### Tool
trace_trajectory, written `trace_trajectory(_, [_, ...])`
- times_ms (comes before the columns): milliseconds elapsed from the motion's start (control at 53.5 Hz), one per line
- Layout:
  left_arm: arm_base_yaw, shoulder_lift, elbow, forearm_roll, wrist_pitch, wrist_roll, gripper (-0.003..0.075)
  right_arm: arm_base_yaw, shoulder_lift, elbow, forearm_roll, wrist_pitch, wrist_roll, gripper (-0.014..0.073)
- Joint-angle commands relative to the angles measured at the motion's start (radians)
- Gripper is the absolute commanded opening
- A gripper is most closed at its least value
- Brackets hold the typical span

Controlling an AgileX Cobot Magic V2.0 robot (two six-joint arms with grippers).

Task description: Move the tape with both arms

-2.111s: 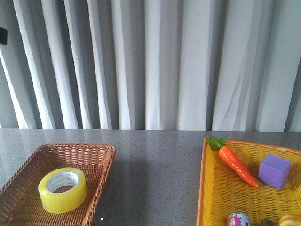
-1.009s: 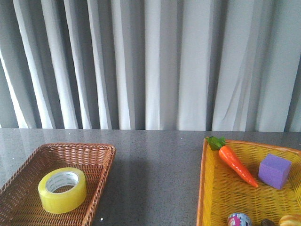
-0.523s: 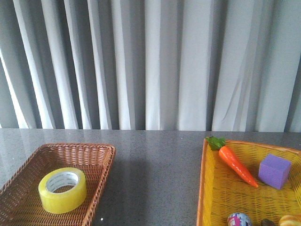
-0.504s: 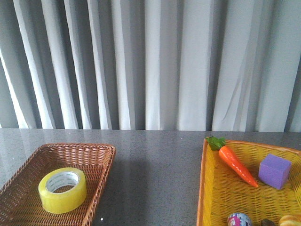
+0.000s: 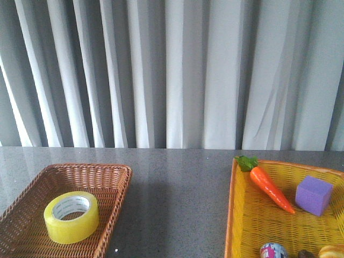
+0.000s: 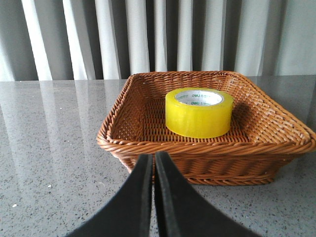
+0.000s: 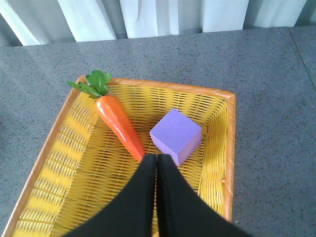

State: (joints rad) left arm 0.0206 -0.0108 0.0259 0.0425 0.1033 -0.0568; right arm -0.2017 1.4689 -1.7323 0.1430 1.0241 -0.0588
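Note:
The yellow tape roll [image 5: 71,216] with a white printed core lies flat in the brown wicker basket [image 5: 115,185] at the front left of the table. In the left wrist view the tape [image 6: 199,112] sits in the basket [image 6: 148,148], beyond my left gripper [image 6: 153,157], which is shut and empty in front of the basket's near rim. My right gripper [image 7: 156,158] is shut and empty above the yellow basket [image 7: 217,148]. Neither arm shows in the front view.
The yellow basket [image 5: 232,215] at the front right holds an orange toy carrot [image 5: 269,186], a purple cube [image 5: 314,194] and a small patterned ball [image 5: 273,250]. The carrot [image 7: 118,123] and cube [image 7: 176,135] lie just beyond the right fingertips. Grey curtains hang behind the grey stone table.

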Motion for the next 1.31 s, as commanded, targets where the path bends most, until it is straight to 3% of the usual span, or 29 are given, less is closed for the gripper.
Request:
trace_trajectory(0, [-0.005,-0.018,-0.022,-0.001,-0.085,-0.003,-0.0006,-0.008,-0.031,-0.024,0.003,-0.056,0.002,-0.0009])
trace_trajectory(1009, [-0.005,-0.017,-0.023,-0.001,-0.083,-0.003,-0.0006,-0.008,-0.026,-0.024,0.004,-0.056,0.001,-0.0009])
trace_trajectory(1289, [-0.005,-0.017,-0.023,-0.001,-0.083,-0.003,-0.0006,0.057,-0.006,-0.024,-0.173,-0.075,0.006,-0.0008])
